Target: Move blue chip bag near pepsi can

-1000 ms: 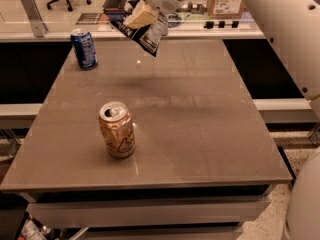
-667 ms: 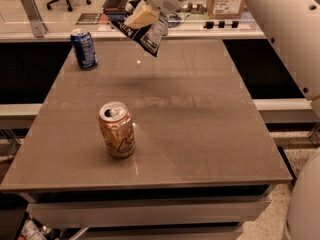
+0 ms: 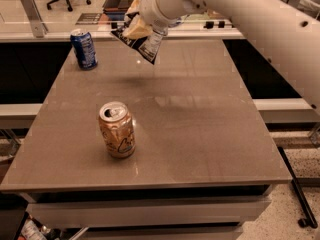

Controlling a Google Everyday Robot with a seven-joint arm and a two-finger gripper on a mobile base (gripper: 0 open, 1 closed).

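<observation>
1. A flat, brown rectangular table fills most of the view, with its front edge nearest the viewer.
2. On its near-left part stands an upright gold-and-orange soda can with dark script lettering and a silver top.
3. Farther back, over the table's far middle, a crumpled foil blue chip bag, dark navy with white panels, hangs in the air clear of the surface.
4. The gripper is clamped on the bag's upper part. It sits at the end of a thick white robot arm reaching in from the upper right.
5. At the far-left corner a small dark blue pepsi can with white markings and a silver top stands upright. It is left of the bag and apart from it.
</observation>
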